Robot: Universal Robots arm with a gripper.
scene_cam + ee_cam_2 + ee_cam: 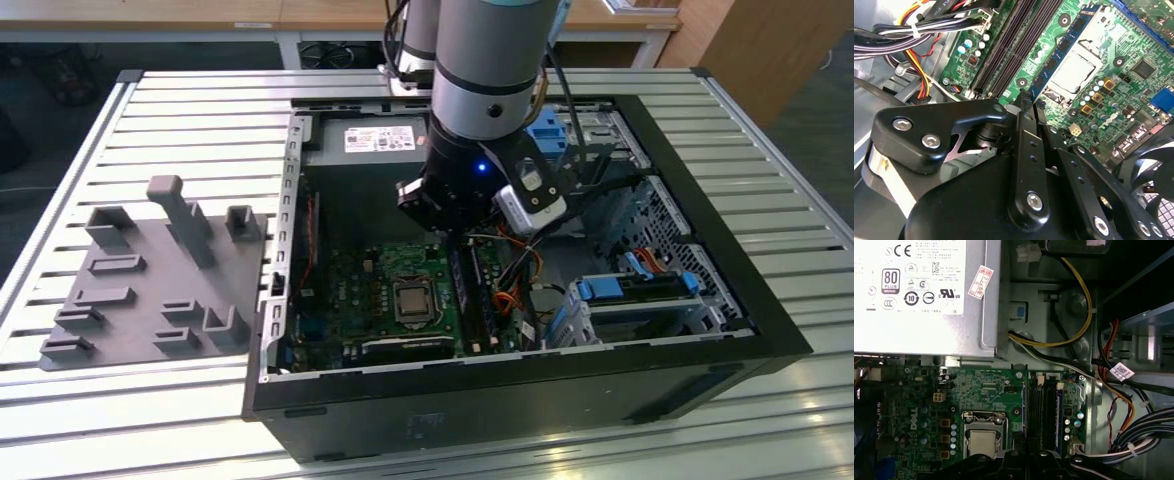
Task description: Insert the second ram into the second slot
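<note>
Apparently the second ram (pixel 1066 47) is seated; the pincer (pixel 457 232) is clenched, empty, at the processor's (pixel 411 300) one o'clock in the exterior view.

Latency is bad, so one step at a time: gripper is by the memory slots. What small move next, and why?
Probably a short, slow press straight down. In the second wrist view the gripper is at one end of the blue stick, which stands in the slot beside the processor socket. Whether it is fully seated I cannot tell.
</note>
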